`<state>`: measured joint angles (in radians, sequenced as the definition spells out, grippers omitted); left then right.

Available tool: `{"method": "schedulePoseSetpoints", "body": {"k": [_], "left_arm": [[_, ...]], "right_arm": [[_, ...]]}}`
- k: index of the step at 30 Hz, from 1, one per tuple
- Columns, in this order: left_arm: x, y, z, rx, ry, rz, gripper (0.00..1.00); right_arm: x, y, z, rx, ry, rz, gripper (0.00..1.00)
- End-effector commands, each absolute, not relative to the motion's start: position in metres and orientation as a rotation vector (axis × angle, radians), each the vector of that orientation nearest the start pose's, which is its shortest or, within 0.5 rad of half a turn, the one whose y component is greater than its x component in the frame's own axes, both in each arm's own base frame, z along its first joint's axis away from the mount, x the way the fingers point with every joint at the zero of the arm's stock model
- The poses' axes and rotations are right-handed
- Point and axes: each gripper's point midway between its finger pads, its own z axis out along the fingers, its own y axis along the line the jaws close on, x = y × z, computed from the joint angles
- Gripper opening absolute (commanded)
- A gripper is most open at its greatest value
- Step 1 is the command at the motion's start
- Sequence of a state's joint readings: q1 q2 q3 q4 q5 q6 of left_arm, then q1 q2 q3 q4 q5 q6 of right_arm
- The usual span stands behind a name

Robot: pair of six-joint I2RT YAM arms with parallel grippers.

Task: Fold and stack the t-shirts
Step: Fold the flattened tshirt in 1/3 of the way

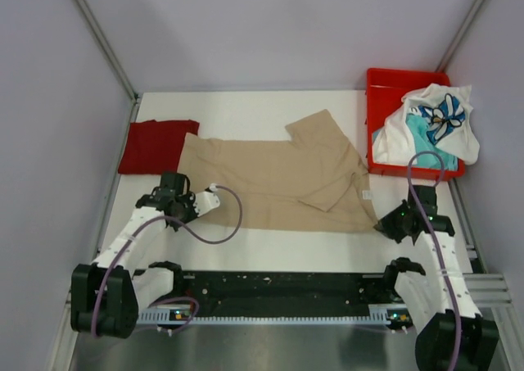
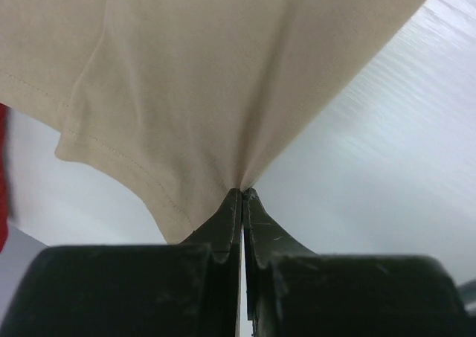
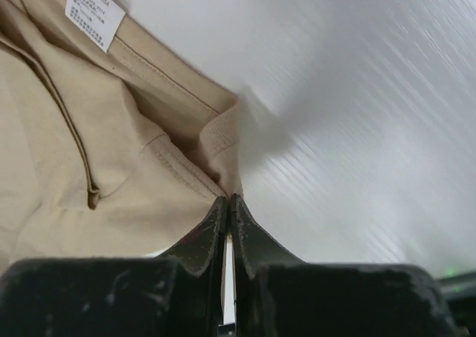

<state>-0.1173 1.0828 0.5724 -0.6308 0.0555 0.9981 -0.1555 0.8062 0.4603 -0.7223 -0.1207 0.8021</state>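
The left claw (image 2: 242, 193) and right claw (image 3: 227, 199) each clamp a thin edge of the tan t-shirt (image 1: 270, 183); a sharp lift could slip it free

Spread shirt (image 1: 278, 178) left of bin (image 1: 393, 76)

White-shelled left arm (image 1: 129, 230), matching right arm (image 1: 442, 264), black joints (image 1: 105, 296), looping purple cables (image 1: 240, 215), scuffed black fingers (image 2: 223, 229).

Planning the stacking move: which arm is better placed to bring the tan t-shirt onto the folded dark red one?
Left, probably. The left hand pinches the tan t-shirt nearest the dark red t-shirt; the right hand grips the opposite end.
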Motion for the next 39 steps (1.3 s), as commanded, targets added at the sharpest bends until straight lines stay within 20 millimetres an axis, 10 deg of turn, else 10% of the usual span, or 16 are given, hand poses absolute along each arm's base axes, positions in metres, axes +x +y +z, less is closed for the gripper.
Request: {"method": "schedulePoseSetpoints", "body": {"k": [1, 19, 21, 24, 32, 39], "left_arm": [[0.186, 0.007, 0.046, 1.524, 2.424, 0.128, 0.0], [0.159, 0.029, 0.046, 1.616, 2.558, 0.191, 0.0], [0.155, 0.029, 0.045, 1.634, 2.571, 0.179, 0.27], [0.16, 0.029, 0.048, 1.626, 2.568, 0.188, 0.59], [0.215, 0.003, 0.092, 1.408, 2.466, 0.132, 0.67], [0.244, -0.056, 0.142, 1.284, 2.289, -0.17, 0.66]], "right_arm": [[0.144, 0.02, 0.053, 1.413, 2.456, 0.251, 0.0], [0.128, 0.009, 0.061, 1.604, 2.329, 0.145, 0.02], [0.128, 0.004, 0.06, 1.624, 2.307, 0.106, 0.42], [0.128, 0.0, 0.064, 1.611, 2.305, 0.084, 0.66], [0.179, -0.008, 0.136, 1.16, 2.248, 0.172, 0.58], [0.217, 0.089, 0.139, 0.442, 2.514, 0.437, 0.3]]}}
